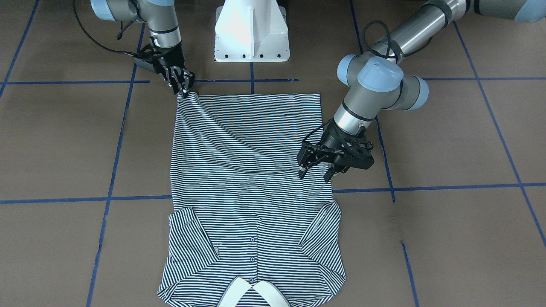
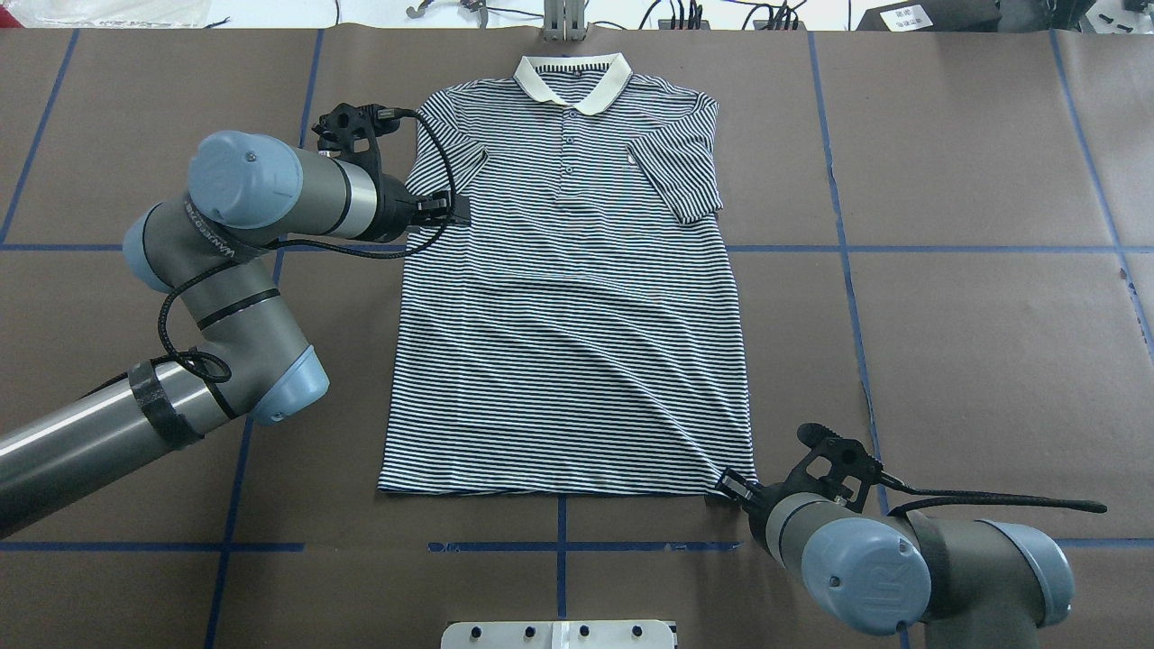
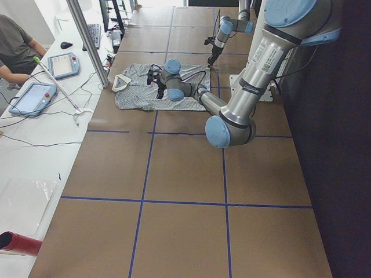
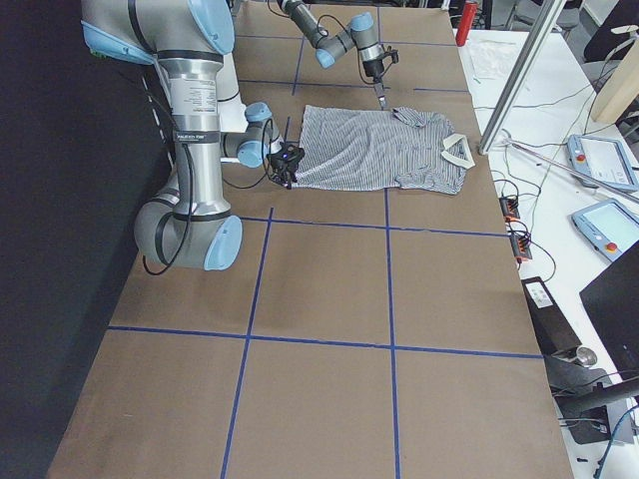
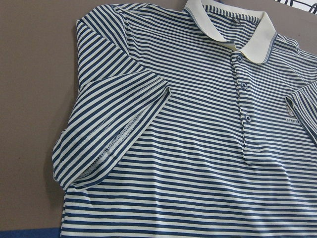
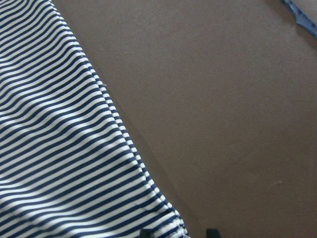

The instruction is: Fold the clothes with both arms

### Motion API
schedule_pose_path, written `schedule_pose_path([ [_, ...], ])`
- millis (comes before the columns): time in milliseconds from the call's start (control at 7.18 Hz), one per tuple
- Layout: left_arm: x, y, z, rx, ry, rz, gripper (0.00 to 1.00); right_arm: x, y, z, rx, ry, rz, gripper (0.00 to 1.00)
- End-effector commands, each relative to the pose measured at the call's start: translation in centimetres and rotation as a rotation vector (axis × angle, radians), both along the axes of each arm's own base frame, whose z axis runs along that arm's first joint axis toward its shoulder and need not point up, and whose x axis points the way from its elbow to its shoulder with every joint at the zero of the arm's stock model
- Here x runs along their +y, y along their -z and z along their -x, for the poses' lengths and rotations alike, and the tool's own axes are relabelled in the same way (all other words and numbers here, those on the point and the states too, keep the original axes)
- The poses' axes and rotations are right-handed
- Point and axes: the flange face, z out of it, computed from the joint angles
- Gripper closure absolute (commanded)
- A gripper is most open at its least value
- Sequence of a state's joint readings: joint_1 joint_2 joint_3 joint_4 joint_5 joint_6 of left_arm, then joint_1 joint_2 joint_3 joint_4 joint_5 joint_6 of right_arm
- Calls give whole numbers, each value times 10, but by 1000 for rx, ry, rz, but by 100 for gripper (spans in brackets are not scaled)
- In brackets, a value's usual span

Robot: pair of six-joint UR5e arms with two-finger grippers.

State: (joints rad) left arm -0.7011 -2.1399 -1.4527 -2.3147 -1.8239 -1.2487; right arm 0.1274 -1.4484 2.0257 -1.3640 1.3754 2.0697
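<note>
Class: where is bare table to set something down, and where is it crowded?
Free: brown paper table on the robot's right, between the navy-and-white striped polo shirt and the table end. Crowded: black left gripper near the sleeve, black right gripper at the hem corner.

Bright, even light from above, with only soft, faint shadows on the table (image 2: 947, 315). Front view: moiré rings across the polo shirt (image 1: 251, 179) stripes near the hem. Overhead view's top strip is blown out white. Side views have one near-black edge each. Right wrist view is soft and slightly blurred; left wrist view is sharp.
</note>
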Motion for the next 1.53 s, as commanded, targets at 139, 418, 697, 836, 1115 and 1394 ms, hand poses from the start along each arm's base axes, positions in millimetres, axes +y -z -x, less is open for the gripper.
schedule_pose_path([
  [139, 1, -4, 2, -1, 0, 1, 21, -2, 5, -3, -9, 1, -2, 100],
  [418, 8, 6, 8, 23, 4, 7, 21, -6, 21, -26, -45, -12, -7, 100],
  [697, 75, -18, 38, 65, -15, 62, 21, 0, 3, -46, -13, -7, -2, 100],
  [836, 117, -22, 41, 103, -35, 123, 21, 5, 2, -44, -12, 0, 1, 100],
  [1115, 189, -40, 41, 103, -67, 288, 22, 7, 5, -44, -17, 4, 0, 100],
  [1394, 264, -25, -3, 26, -42, 337, 25, 8, 5, -44, -18, 6, 0, 100],
])
